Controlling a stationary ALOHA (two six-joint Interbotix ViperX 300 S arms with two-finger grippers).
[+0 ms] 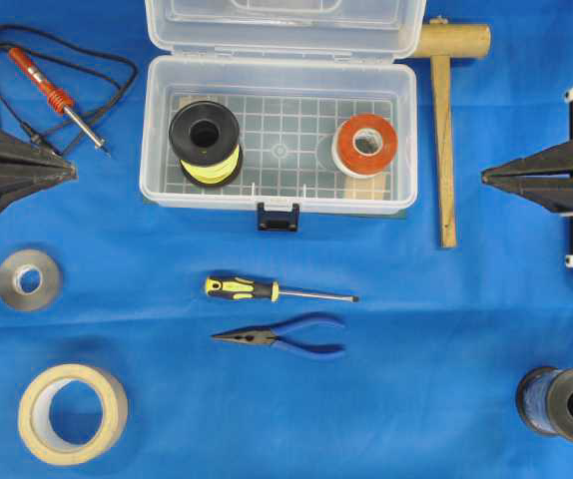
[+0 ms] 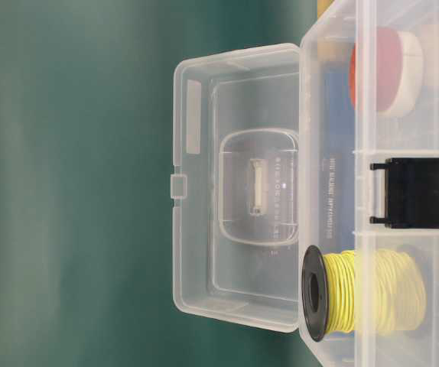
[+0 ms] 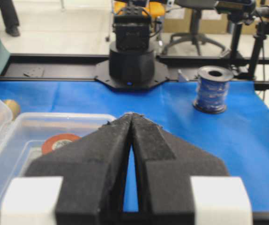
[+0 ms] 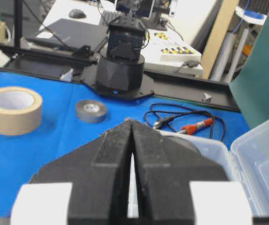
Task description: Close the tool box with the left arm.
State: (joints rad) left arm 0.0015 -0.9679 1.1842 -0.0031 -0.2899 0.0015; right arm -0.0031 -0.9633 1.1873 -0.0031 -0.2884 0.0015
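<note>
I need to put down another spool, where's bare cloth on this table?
Free: the wide patch right of the pliers, up to the mallet and blue spool. Also between masking tape and pliers. Crowded: around the tool box.

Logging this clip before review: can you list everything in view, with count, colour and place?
tool box: 1, clear, lid open, top centre
wire spools: yellow and orange in box; blue bottom right
soldering iron: 1, red, top left
mallet: 1, wooden, right of box
screwdriver: 1, yellow-black, centre
pliers: 1, blue, below screwdriver
tape rolls: grey, beige, left
left gripper: shut
right gripper: shut
</note>
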